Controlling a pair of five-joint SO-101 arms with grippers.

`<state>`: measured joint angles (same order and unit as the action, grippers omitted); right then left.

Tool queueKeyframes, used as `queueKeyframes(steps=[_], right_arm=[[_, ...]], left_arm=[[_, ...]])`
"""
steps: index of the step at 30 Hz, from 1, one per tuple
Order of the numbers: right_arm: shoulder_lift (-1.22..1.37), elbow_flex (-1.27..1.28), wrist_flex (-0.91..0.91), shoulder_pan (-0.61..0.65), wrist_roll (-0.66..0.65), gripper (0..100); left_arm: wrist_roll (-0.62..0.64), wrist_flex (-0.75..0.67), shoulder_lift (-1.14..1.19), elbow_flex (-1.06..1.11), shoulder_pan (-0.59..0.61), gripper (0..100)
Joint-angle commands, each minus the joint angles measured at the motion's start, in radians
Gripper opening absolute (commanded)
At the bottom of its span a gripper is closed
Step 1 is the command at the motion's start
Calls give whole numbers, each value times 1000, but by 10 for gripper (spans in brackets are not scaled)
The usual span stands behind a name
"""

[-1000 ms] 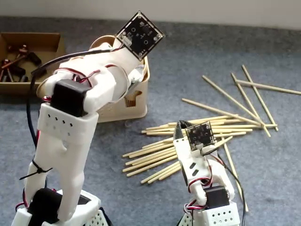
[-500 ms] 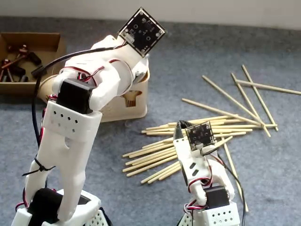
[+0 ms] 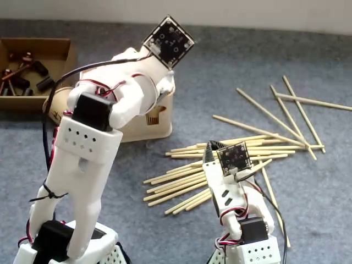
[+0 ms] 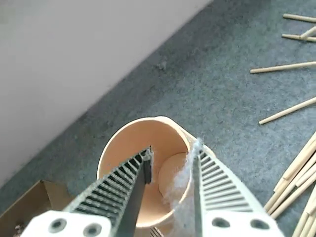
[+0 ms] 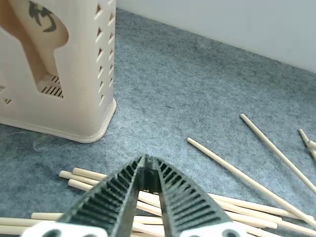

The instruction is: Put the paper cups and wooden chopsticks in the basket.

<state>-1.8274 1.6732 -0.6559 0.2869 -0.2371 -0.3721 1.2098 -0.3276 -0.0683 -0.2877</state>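
Note:
A tan paper cup stands upright in the beige basket, its mouth facing up. My left gripper hangs over it, open: one finger is inside the cup and the other is outside its rim. Wooden chopsticks lie in a loose pile on the grey carpet, with more chopsticks scattered to the right. My right gripper is shut with nothing in it, low over the pile's far edge. The basket stands a little beyond it.
A cardboard box of dark parts sits at the back left. A pale wall runs along the far edge of the carpet. Open carpet lies between the basket and the scattered chopsticks.
My left arm has shifted slightly to the right above the basket, its wrist camera rising and then dipping a little. The right arm and the chopsticks have not moved.

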Motion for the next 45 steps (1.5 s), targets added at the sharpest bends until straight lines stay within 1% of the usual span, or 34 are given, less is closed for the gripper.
queueKeyframes(steps=[1,8,15,19,23,27,30,32,34,36,38,41,45], right_arm=[[-4,147,-4,7,-11,10],[-4,147,-4,7,-11,10],[-4,147,-4,7,-11,10],[-4,147,-4,7,-11,10],[-4,147,-4,7,-11,10],[-4,147,-4,7,-11,10],[-4,147,-4,7,-11,10],[-4,147,-4,7,-11,10],[-4,147,-4,7,-11,10],[-4,147,-4,7,-11,10],[-4,147,-4,7,-11,10],[-4,147,-4,7,-11,10],[-4,147,-5,7,-11,10]], left_arm=[[9,-20,-30,19,-4,143],[9,-20,-31,76,18,143],[11,-12,-93,-5,-12,143],[11,-11,-157,1,-4,143],[9,58,-217,-1,74,143],[9,163,-260,-1,228,148],[11,241,-275,-1,386,156],[37,287,-275,-7,504,194],[121,327,-275,-10,628,256],[176,350,-268,-1,753,327],[206,353,-265,2,866,357],[209,338,-248,50,990,357],[209,213,-171,127,1052,357]])
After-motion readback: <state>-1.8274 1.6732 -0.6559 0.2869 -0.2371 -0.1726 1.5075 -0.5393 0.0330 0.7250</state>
